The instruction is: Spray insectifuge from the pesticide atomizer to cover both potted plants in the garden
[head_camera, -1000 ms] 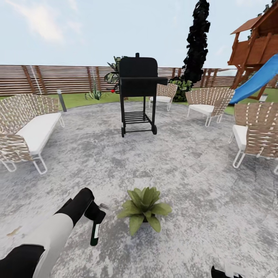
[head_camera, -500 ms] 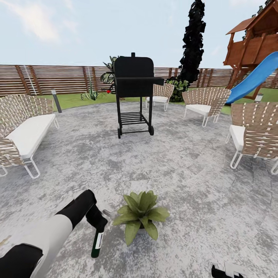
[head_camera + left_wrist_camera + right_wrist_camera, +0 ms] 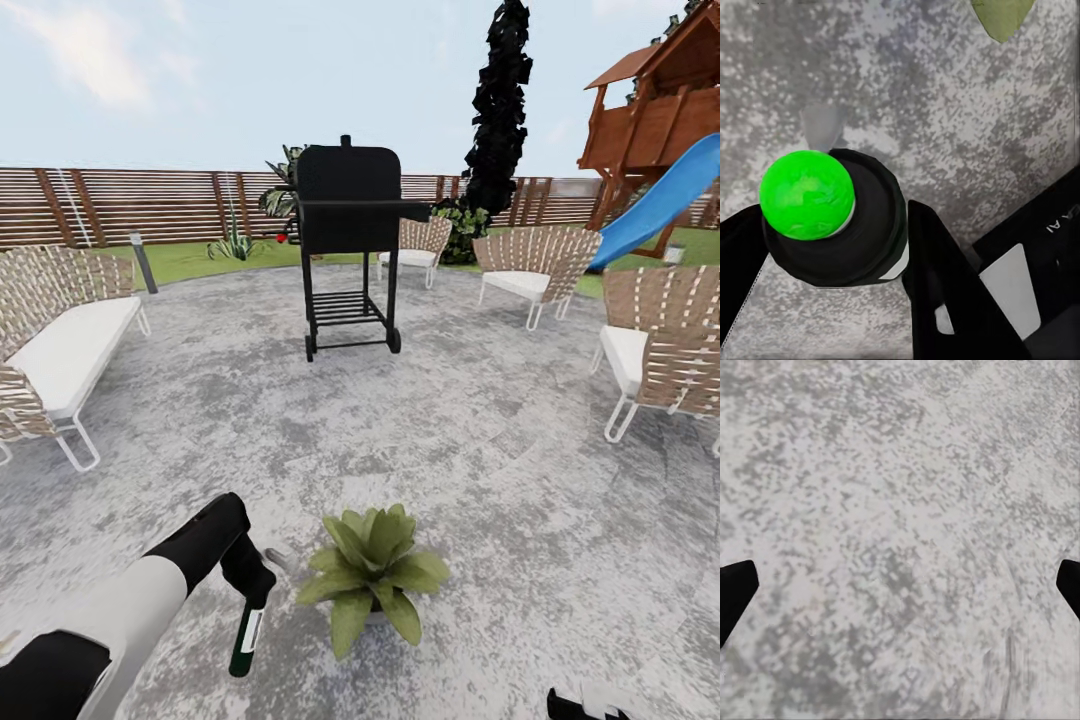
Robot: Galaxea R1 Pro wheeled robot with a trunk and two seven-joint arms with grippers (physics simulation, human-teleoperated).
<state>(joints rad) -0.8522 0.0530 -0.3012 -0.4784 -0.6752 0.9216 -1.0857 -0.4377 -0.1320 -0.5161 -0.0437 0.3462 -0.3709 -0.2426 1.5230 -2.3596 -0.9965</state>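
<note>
One potted plant [image 3: 372,570] sits on the grey paved patio [image 3: 480,440] just beside the left gripper [image 3: 256,590], whose jaws clamp the pesticide atomizer [image 3: 244,636]; it hangs bottom-down in the head view, and the left wrist view looks onto its green-capped end [image 3: 807,193]. Good practice, judged from this pose, is to bring the nozzle round toward the rosette and sweep it across all the leaves, since partial coverage would not satisfy the task. The right gripper [image 3: 900,585] hovers over bare paving with jaws spread wide.
</note>
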